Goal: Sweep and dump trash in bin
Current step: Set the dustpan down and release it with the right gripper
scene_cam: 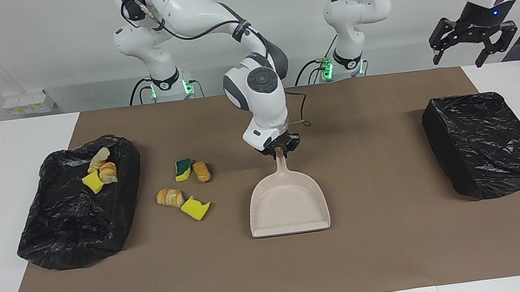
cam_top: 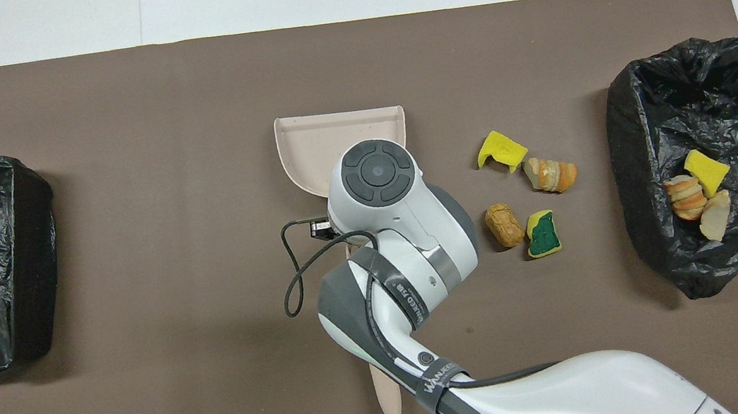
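Note:
My right gripper (scene_cam: 280,150) is shut on the handle of an empty beige dustpan (scene_cam: 289,207), which sits flat and low at the mat's middle, its mouth pointing away from the robots. In the overhead view the right arm's wrist covers the gripper and part of the dustpan (cam_top: 332,142). Several trash scraps lie on the mat beside the pan, toward the right arm's end: a green-faced sponge (scene_cam: 183,169), a brown chunk (scene_cam: 202,171), a bread chunk (scene_cam: 169,197) and a yellow sponge (scene_cam: 195,208). The black-bagged bin (scene_cam: 76,223) at that end holds three scraps (scene_cam: 99,171). My left gripper (scene_cam: 471,35) hangs open, high over the left arm's end, waiting.
A second black-bagged bin (scene_cam: 485,145) stands at the left arm's end of the mat. A beige brush handle (cam_top: 390,411) shows under the right arm, nearer to the robots than the dustpan. The brown mat (scene_cam: 391,249) covers most of the white table.

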`<state>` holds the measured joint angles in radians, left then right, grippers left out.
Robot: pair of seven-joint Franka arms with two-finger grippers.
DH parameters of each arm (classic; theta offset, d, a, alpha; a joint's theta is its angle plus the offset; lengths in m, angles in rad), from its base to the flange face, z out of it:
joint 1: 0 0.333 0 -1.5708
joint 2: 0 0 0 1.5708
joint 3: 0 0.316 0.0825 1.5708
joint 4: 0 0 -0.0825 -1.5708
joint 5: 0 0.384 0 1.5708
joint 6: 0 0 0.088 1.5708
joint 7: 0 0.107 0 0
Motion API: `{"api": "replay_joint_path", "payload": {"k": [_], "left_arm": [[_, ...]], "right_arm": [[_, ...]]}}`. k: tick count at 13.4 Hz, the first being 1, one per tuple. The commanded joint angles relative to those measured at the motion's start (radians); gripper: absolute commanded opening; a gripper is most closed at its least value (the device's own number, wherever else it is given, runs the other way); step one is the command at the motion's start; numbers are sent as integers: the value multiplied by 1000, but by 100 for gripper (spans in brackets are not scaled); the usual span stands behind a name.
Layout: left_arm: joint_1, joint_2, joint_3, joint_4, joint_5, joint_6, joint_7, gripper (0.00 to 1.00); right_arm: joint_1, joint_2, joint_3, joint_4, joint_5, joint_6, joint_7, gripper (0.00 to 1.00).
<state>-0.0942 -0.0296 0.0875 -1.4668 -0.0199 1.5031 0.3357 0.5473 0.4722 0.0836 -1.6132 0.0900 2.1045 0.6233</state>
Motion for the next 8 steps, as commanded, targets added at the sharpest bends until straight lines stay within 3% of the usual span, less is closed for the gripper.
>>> {"api": "replay_joint_path", "payload": {"k": [1,2,4,8], "left_arm": [[18,-1,-9,16,-12,-14,14,100],[18,-1,-9,16,-11,-15,7,100],[18,-3,-12,16,-5,-15,2,100],[18,-3,-12,16,-3,-15,3,100]], "right_arm": [[6,-3,7,-24,17,29,3,43],[7,-4,7,-21,-1,25,-8,99],[5,-35,7,-20,4,5,-36,100],[-20,-145,4,-24,16,-188,-84,100]]}}
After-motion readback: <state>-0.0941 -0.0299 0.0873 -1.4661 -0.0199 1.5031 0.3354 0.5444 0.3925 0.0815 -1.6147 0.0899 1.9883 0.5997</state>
